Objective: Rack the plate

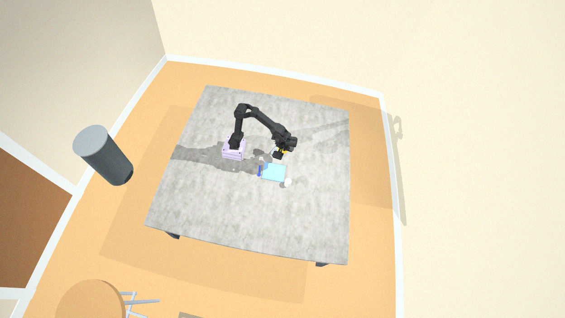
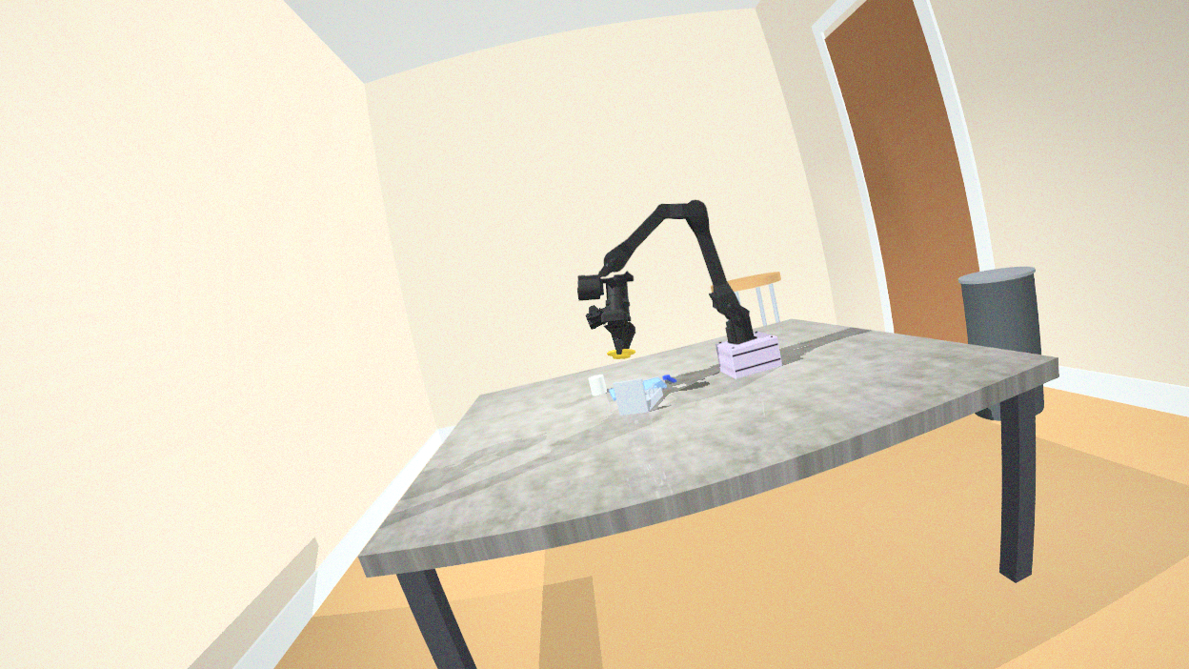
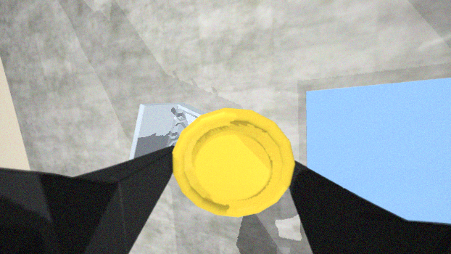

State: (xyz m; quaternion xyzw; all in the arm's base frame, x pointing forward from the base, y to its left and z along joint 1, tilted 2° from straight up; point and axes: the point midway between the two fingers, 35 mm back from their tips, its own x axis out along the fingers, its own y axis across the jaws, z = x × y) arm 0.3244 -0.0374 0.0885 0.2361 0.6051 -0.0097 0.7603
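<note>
Pale grey dish rack [image 3: 159, 127] sits right under the held round yellow plate [image 3: 232, 161], flat light-blue square mat [image 3: 377, 145] just beside; grey stone-look table top [image 3: 90, 72] around them is open.

- dish rack [image 3: 156, 127]: mostly hidden in wrist view behind plate [image 3: 233, 161] and a gripper finger [image 3: 120, 189]; slots and rails unreadable
- blue mat [image 3: 377, 145]: cut off by right edge, lower corner covered by the other finger
- top view: plate [image 1: 282, 149] only a yellow speck under the gripper [image 1: 281, 152], grasp too small to judge
</note>
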